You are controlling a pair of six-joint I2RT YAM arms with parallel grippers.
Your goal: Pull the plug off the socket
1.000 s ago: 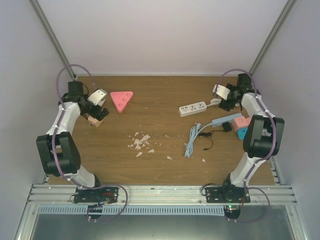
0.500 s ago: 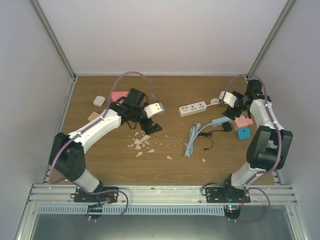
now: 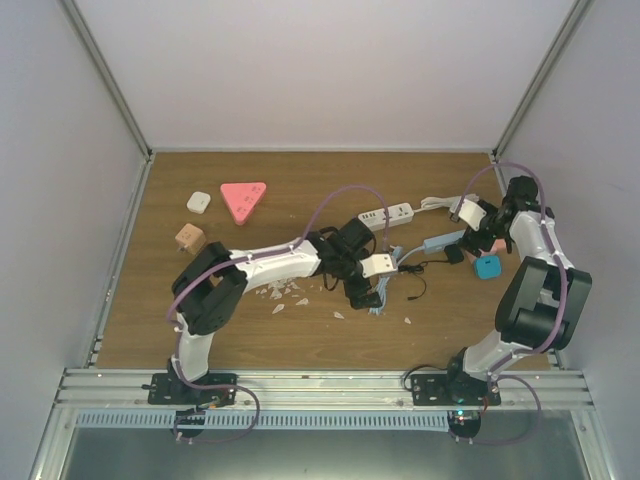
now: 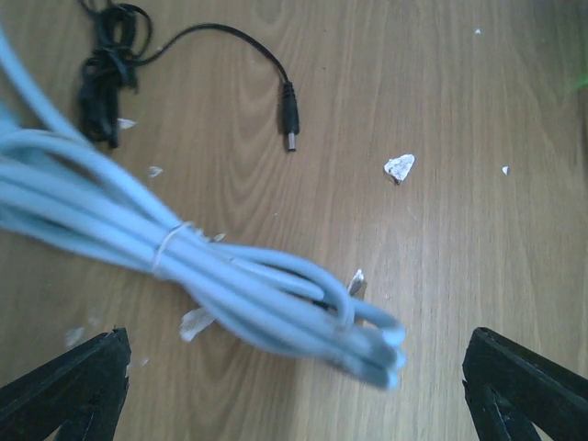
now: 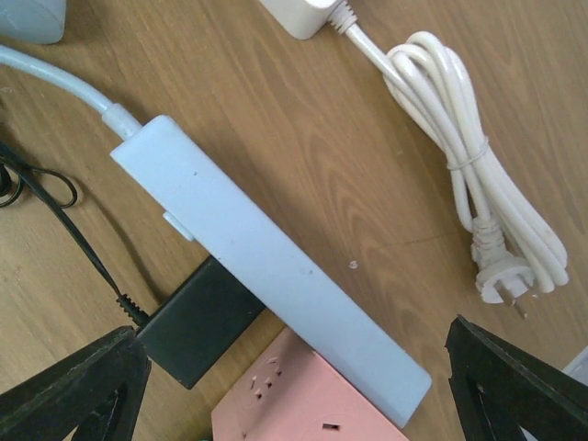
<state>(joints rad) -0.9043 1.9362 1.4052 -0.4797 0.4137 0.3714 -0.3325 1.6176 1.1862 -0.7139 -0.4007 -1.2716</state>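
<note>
- Table [image 3: 238, 345] from above: the left arm stretches across to the middle. The left gripper [image 3: 362, 293] hangs over a coiled blue cable [image 3: 384, 278], spread wide and holding nothing.
- Same view, far right: the right gripper [image 3: 480, 234] hovers above the blue power strip [image 3: 448, 240]. The black plug [image 3: 455, 254] sits against the strip's near side, close to a pink socket block [image 3: 487, 243] and a blue cube [image 3: 486, 266]. A white power strip [image 3: 387, 215] lies a little further back, and a pink triangle [image 3: 243, 198] lies well apart on the left.
- Left wrist view: the left gripper [image 4: 294, 395] is fully open, its fingertips [image 4: 64, 386] in the bottom corners. The coiled blue cable [image 4: 230, 276] lies between them on the wood, untouched, and a black barrel connector [image 4: 288, 115] lies beyond it.
- Right wrist view: the right gripper [image 5: 294, 390] is wide open and empty. The black plug [image 5: 197, 322] butts against the long side of the blue power strip [image 5: 266, 266]. The pink socket block [image 5: 294, 400] touches only the strip, and a bundled white cord [image 5: 478, 184] lies to the right.
</note>
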